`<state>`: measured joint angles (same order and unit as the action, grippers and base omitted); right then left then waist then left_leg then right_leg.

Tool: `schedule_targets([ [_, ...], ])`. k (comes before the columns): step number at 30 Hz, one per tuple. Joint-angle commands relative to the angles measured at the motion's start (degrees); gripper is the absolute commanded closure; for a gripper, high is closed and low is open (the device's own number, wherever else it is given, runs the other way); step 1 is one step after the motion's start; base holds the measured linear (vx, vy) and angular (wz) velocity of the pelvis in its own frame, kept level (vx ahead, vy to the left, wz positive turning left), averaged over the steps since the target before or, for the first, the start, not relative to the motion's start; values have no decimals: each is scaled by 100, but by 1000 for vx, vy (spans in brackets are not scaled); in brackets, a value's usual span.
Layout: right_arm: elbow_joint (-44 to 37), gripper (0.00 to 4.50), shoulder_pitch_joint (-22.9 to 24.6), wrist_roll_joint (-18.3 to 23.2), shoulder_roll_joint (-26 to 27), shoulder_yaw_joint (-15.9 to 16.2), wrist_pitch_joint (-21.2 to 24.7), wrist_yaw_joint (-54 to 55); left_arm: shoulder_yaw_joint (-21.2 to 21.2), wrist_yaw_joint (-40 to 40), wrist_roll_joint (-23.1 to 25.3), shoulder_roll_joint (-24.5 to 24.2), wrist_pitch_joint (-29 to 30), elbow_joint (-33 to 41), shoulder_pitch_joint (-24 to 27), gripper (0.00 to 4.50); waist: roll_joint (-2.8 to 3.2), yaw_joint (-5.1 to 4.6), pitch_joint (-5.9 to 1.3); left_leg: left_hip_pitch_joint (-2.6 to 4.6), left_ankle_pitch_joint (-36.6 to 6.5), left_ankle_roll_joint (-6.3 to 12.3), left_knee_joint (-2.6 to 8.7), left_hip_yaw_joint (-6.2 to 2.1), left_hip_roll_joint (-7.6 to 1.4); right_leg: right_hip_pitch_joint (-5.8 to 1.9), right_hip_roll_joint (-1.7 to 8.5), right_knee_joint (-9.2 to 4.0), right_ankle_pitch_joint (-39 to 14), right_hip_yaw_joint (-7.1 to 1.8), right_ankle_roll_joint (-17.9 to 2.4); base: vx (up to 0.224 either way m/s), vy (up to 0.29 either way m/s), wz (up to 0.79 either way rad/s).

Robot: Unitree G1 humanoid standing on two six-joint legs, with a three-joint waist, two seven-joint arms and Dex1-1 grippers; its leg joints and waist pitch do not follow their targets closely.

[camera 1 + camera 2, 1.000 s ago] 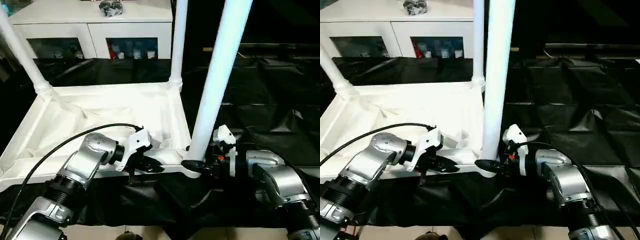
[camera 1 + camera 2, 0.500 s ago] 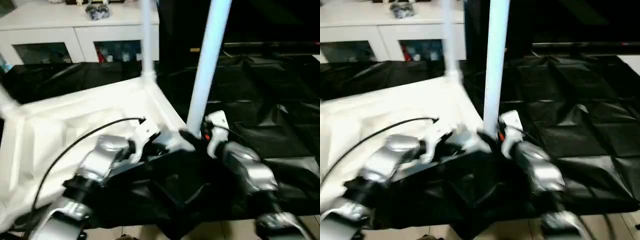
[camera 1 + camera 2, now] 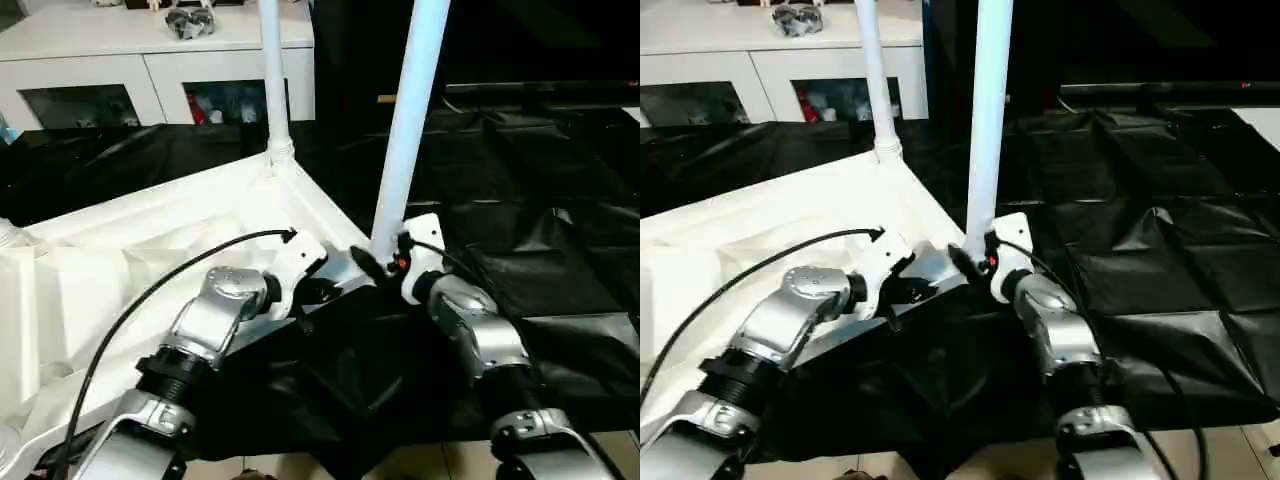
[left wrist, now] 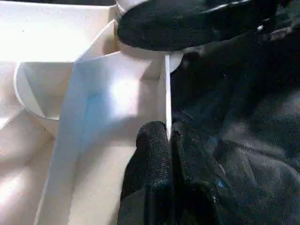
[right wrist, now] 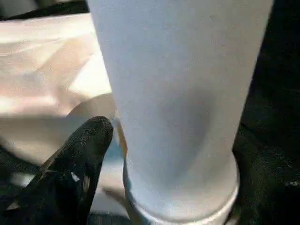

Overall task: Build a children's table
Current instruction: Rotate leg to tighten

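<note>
Our left pincer (image 4: 168, 140) is clamped on the thin rim of the upturned tabletop (image 3: 150, 240), which lies on black sheeting (image 3: 520, 230). Our right pincer (image 5: 154, 154) straddles the base of the near leg (image 3: 405, 140); whether it grips, we cannot tell. One black finger (image 5: 79, 154) shows, the other hidden.

One white plastic rectangular tabletop (image 3: 150, 225) lying underside up; two long white tapered tube legs (image 3: 408, 130) standing upright in its corner sockets (the second leg (image 3: 272, 80) at the farther corner); one white cabinet with glass doors (image 3: 150, 60) behind; one black plastic sheet (image 3: 540, 200) beneath; two silver robot arms, left arm (image 3: 215, 320) and right arm (image 3: 470, 330).
</note>
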<state>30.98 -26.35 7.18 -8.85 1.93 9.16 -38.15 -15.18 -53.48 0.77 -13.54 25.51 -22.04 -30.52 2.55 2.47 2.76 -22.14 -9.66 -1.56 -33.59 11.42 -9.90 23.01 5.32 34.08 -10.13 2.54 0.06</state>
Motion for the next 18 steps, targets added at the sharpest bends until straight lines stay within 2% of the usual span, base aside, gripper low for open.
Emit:
schedule_targets([
  [1, -213, 67, 162, 160, 51, 639, 115, -851, -196, -379, -247, 73, -298, 346, -117, 450, -44, 44, -372, 100, -1521, 224, 423, -160, -287, -241, 293, -401, -1076, -183, -1278, 0, 0, 0],
  [2, -418, 67, 251, 264, -108, 695, 180, -1196, -209, -488, -250, -13, -330, 346, -117, 450, -42, 60, -375, 102, -1386, 322, 406, -144, -288, -241, 292, -382, -895, -184, -1362, 0, 0, 0],
  [5, -728, 67, 382, 428, -354, 778, 314, -1690, -220, -663, -259, -144, -382, 335, -121, 450, -40, 121, -376, 121, -1345, 371, 397, -137, -300, -236, 291, -376, -890, -179, -1414, 0, 0, 0],
  [8, -1135, 67, 596, 604, -787, 914, 466, -2398, -281, -1125, -313, -416, -516, 342, -106, 450, -18, 189, -350, 132, -1565, 288, 424, -137, -325, -225, 281, -400, -1254, -178, -1332, 0, 0, 0],
  [11, -1325, 67, 687, 705, -938, 923, 658, -2744, -289, -1275, -326, -512, -568, 327, -114, 450, -20, 223, -339, 151, -1777, 174, 446, -142, -333, -200, 292, -421, -1536, -184, -1278, 0, 0, 0],
  [12, -1368, 67, 705, 719, -969, 933, 707, -2793, -288, -1305, -333, -532, -573, 322, -119, 450, -19, 245, -341, 179, -1847, 126, 444, -139, -337, -180, 297, -432, -1635, -192, -1265, 0, 0, 0],
  [13, -1406, 83, 721, 732, -998, 939, 748, -2835, -293, -1330, -344, -549, -579, 319, -123, 450, -19, 251, -338, 185, -1868, 103, 447, -139, -339, -171, 297, -437, -1658, -195, -1265, 0, 0, 0],
  [15, -1476, 83, 742, 784, -1035, 935, 850, -2879, -302, -1412, -367, -597, -595, 303, -135, 450, -34, 258, -337, 173, -1878, 40, 455, -142, -334, -176, 304, -435, -1700, -200, -1231, 0, 0, 0],
  [16, -1484, 109, 745, 793, -1039, 934, 866, -2883, -304, -1430, -368, -604, -599, 297, -137, 450, -30, 262, -338, 170, -1863, 38, 456, -147, -333, -178, 307, -434, -1698, -201, -1226, 0, 0, 0],
  [18, -1519, 119, 759, 821, -1068, 949, 913, -2903, -308, -1472, -365, -615, -620, 281, -140, 450, -37, 251, -345, 146, -1768, 47, 454, -152, -325, -191, 311, -426, -1636, -197, -1209, 0, 0, 0],
])
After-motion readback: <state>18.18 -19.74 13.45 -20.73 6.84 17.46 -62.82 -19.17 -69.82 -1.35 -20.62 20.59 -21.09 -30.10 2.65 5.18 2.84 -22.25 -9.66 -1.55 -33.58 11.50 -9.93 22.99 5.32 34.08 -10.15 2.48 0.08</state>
